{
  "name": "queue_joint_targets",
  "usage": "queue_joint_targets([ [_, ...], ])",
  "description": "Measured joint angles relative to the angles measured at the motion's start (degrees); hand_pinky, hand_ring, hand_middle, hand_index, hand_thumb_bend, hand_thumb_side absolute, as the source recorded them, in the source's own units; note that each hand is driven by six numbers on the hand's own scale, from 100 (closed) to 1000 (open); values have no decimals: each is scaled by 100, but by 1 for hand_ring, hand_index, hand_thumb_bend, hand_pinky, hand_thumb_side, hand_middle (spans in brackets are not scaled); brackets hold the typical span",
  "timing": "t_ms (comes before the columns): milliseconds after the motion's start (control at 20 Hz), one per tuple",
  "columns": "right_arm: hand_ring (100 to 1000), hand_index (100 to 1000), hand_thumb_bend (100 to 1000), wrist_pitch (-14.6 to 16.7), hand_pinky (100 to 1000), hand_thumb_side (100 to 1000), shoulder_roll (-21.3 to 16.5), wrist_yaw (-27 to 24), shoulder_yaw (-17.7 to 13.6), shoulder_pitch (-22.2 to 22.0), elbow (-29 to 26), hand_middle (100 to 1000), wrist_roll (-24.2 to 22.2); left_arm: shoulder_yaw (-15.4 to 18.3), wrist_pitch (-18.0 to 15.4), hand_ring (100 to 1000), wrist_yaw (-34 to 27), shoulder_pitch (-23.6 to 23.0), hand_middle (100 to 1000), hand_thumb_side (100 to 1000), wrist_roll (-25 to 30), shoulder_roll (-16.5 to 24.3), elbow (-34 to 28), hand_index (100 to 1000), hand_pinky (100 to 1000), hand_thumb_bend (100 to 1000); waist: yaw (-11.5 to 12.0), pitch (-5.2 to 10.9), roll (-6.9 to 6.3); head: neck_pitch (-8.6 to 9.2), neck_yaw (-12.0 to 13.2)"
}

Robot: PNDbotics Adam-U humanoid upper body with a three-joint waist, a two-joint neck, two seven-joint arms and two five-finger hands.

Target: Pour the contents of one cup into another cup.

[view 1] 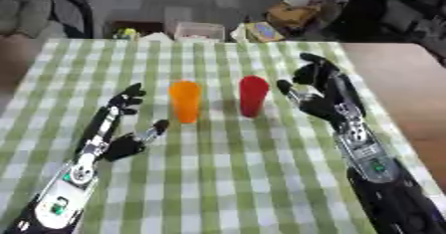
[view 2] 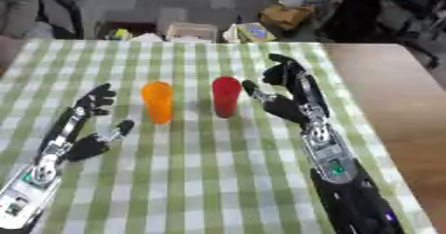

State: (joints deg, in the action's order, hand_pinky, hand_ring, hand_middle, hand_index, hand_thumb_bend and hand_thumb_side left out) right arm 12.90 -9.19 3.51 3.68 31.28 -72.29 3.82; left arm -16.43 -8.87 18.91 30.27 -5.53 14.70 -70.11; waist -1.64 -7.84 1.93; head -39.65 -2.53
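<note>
Your left hand (view 1: 122,128) sits at the lower left of the frame, arm coming up from the bottom corner, fingers relaxed and spread with the thumb sticking out to the side. Your right hand (view 1: 320,91) is up at center right, forearm angling in from the bottom right, fingers open, holding nothing.

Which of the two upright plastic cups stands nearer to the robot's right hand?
The red plastic cup. It stands just beside the open right hand, while the orange plastic cup stands further left, nearer the open left hand.
</note>
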Motion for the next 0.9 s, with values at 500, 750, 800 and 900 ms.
queue_joint_targets([
  [500, 622, 834, 561, 12, 729, 261, 31, -1, 25, 2, 0, 563, -24, 3, -221, 846, 416, 546, 831, 542, -306, -327, 983, 984, 793, 536, -123, -12, -3, 0, 46],
  [750, 622, 834, 561, 10, 729, 262, 46, -1, 31, 8, 1, 563, -39, 56, -241, 844, 562, 711, 828, 543, -453, -426, 1324, 984, 791, 534, -174, -26, 0, 0, 74],
  [800, 622, 834, 561, 9, 729, 262, 47, -1, 38, 14, 1, 562, -41, 72, -245, 844, 583, 737, 828, 543, -476, -427, 1378, 984, 791, 534, -193, -30, 1, 0, 79],
  [900, 622, 834, 561, 7, 729, 263, 48, -2, 46, 21, 2, 562, -44, 91, -255, 844, 622, 801, 826, 541, -512, -429, 1460, 984, 790, 532, -198, -31, 1, 0, 90],
])
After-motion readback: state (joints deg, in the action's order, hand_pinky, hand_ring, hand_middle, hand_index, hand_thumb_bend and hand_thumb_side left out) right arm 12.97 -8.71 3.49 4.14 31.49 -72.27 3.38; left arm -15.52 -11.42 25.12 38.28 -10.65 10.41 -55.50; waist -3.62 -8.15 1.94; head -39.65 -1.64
